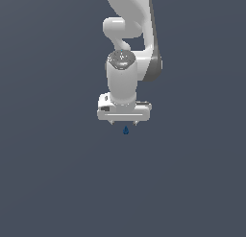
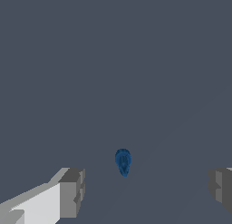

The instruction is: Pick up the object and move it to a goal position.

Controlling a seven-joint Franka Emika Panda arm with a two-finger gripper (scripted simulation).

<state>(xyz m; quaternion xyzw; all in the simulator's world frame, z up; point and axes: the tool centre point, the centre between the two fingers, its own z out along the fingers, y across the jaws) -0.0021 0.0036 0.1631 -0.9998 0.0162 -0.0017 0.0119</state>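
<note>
pincer point(image 1: 125, 123) hung with jaws apart, gripping nothing, directly above the object point(image 1: 126, 130), which sat on the worktop point(image 1: 57, 183) in line with the gap. approach looked complete; descent, grasp, lift and transfer to goal were judged outstanding

The arm point(image 1: 132, 20) is cut off at the exterior view's top edge.

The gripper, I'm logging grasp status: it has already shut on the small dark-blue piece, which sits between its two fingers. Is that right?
Not quite. The gripper is open, not shut on the dark-blue piece. The wrist view shows the two fingers set wide apart, with clear gaps on both sides of the piece. Nor does the piece lie between them: it sits below, in line with the gap.
</note>
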